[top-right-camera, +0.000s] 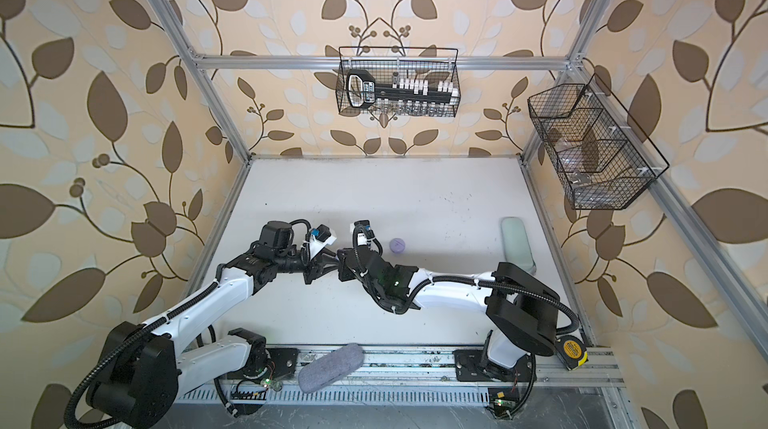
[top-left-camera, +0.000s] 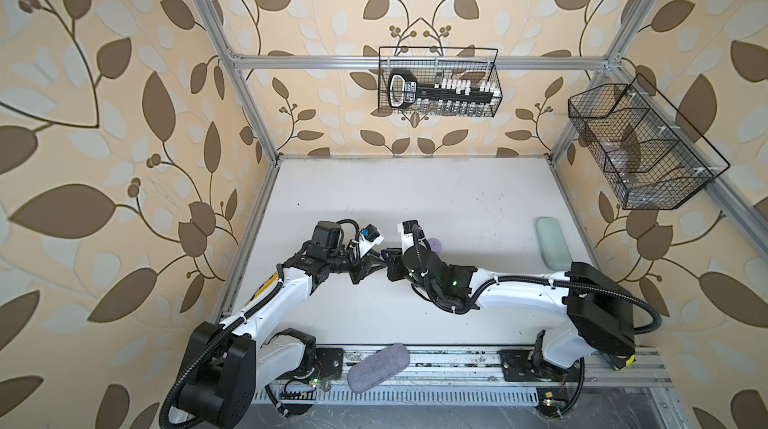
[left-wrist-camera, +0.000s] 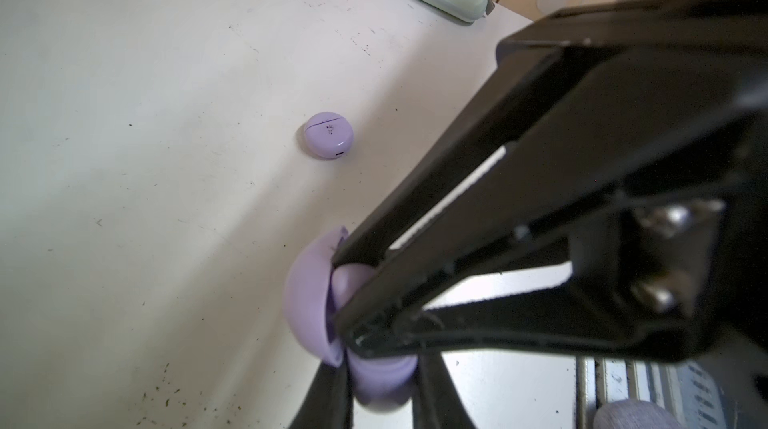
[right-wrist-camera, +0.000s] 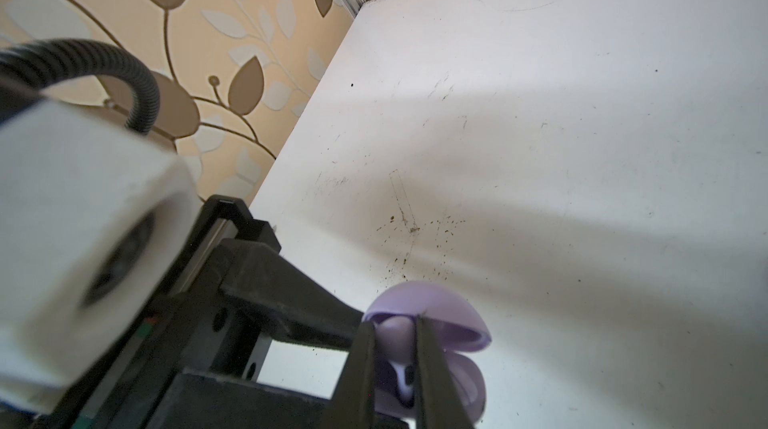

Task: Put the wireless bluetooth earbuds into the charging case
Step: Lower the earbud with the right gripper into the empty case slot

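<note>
At the middle of the counter [left-wrist-camera: 166, 157], the left claw [left-wrist-camera: 343, 298] is nipped tight on the rim of the open case [right-wrist-camera: 432, 310], a glossy lavender clamshell. The right claw [right-wrist-camera: 394, 323], nearly closed, pinches a smooth earbud [right-wrist-camera: 402, 381] at its base: partway in, I judge, not yet seated. Toward two o'clock, well apart, a shut case [left-wrist-camera: 328, 136], a round lavender pebble, lies flat, probably already filled.

No legible txt, label [top-left-camera: 410, 94] on black item [top-left-camera: 451, 92] in wire basket [top-left-camera: 440, 113] too blurry
</note>
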You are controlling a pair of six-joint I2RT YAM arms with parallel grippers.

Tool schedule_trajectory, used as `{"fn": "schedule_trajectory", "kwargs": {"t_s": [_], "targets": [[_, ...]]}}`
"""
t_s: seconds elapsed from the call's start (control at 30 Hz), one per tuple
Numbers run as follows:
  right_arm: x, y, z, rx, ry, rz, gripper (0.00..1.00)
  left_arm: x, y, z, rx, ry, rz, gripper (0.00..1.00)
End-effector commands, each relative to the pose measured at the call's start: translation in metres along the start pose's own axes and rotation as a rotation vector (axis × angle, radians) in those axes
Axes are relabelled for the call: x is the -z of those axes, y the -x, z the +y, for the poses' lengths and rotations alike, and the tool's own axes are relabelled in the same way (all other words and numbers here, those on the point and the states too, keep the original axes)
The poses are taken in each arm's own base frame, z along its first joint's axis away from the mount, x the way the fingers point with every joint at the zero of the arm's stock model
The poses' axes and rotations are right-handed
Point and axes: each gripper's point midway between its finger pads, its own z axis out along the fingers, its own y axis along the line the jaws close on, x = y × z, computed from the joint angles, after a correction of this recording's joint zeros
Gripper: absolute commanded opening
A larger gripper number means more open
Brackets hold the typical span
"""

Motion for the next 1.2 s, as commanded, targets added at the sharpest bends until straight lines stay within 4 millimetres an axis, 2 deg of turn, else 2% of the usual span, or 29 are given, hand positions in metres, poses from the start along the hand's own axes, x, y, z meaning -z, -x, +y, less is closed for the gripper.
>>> {"fn": "schedule_trajectory", "kwargs": {"t_s": [0.0, 0.5, 1.17], "targets": [[0.001, -0.011, 0.003, -0.001, 0.019, 0.020, 0.14, 0.002, 0.017, 0.003, -0.048, 0.021, -0.039, 0.07], [0.001, -0.018, -0.002, 0.004, 0.003, 0.036, 0.20, 0.002, 0.018, 0.006, -0.041, 0.029, -0.039, 0.08], [-0.004, -0.012, 0.011, 0.023, 0.041, 0.052, 0.24, 0.001, 0.018, 0.006, -0.042, 0.026, -0.036, 0.09]]}}
